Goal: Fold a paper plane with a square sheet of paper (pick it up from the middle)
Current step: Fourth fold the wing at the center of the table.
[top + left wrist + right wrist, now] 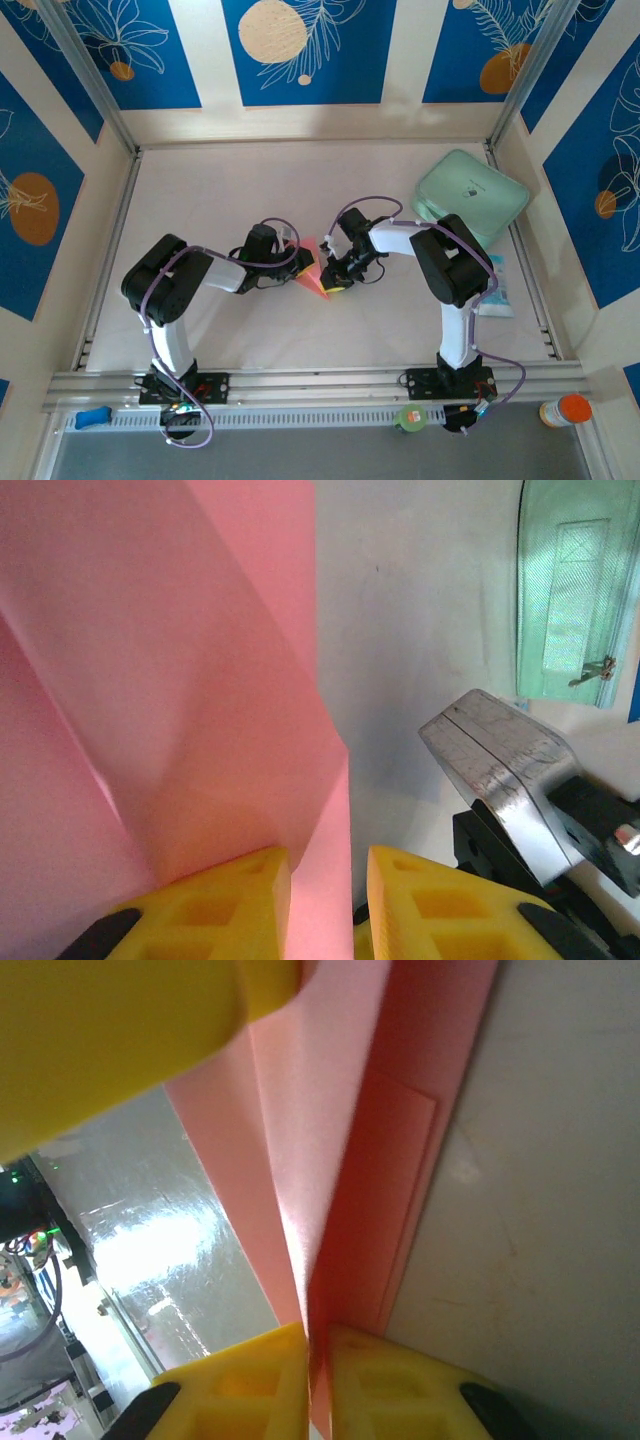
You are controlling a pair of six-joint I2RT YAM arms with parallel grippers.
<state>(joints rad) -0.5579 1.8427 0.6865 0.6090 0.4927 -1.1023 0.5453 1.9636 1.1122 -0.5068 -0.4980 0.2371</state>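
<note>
The salmon-pink sheet of paper (pixel 312 262), creased into a narrow pointed shape, is at the table's middle between both grippers. My left gripper (pixel 292 262) reaches it from the left. In the left wrist view a flap of the paper (pixel 200 680) runs into the gap of the left gripper (pixel 328 890) and lies against the left finger; the jaws stand apart, with bare table showing beside the right finger. My right gripper (pixel 338 275) comes in from the right. Its yellow fingers nearly meet, but the right gripper (pixel 318 1345) is still slightly open around the paper's (pixel 340 1160) folded layers.
A mint-green pad (pixel 470 195) lies at the back right, also seen as the pad (pixel 575 590) past the right arm's metal part (pixel 500 770). A white and blue packet (pixel 497 285) lies by the right wall. An orange-capped bottle (pixel 566 410) stands off the table's front right.
</note>
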